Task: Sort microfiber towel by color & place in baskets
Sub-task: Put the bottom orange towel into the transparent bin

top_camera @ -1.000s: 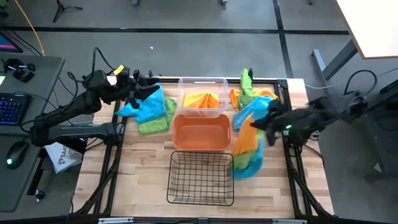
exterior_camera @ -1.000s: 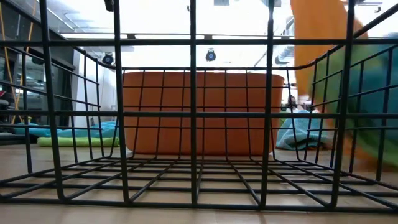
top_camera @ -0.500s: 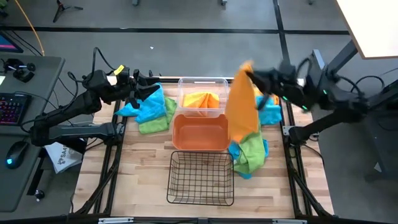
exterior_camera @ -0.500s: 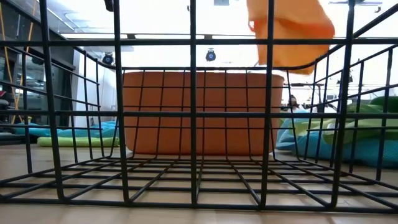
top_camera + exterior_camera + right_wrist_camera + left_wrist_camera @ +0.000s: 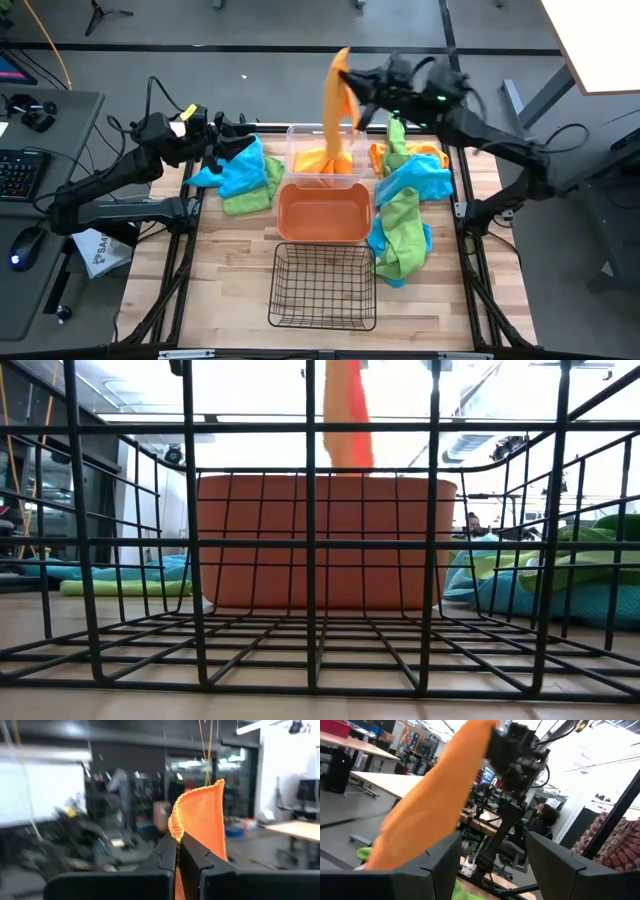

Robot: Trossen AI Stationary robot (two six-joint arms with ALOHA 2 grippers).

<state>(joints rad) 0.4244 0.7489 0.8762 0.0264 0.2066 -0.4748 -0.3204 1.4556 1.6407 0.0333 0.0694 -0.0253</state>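
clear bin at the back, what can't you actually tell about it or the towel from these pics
- Clear bin, low view: hidden behind the orange bin.
- Clear bin's contents, high view: the hanging orange towel held by the right gripper covers part of the orange cloth inside, so no count.
- Towel's lower end, right wrist view: cut off behind the fingers.
- Left gripper, high view: fingers too small against the blue towels.

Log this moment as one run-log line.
right gripper: shut on orange towel, hanging over clear bin | left gripper: open, by left towel pile | orange bin: empty
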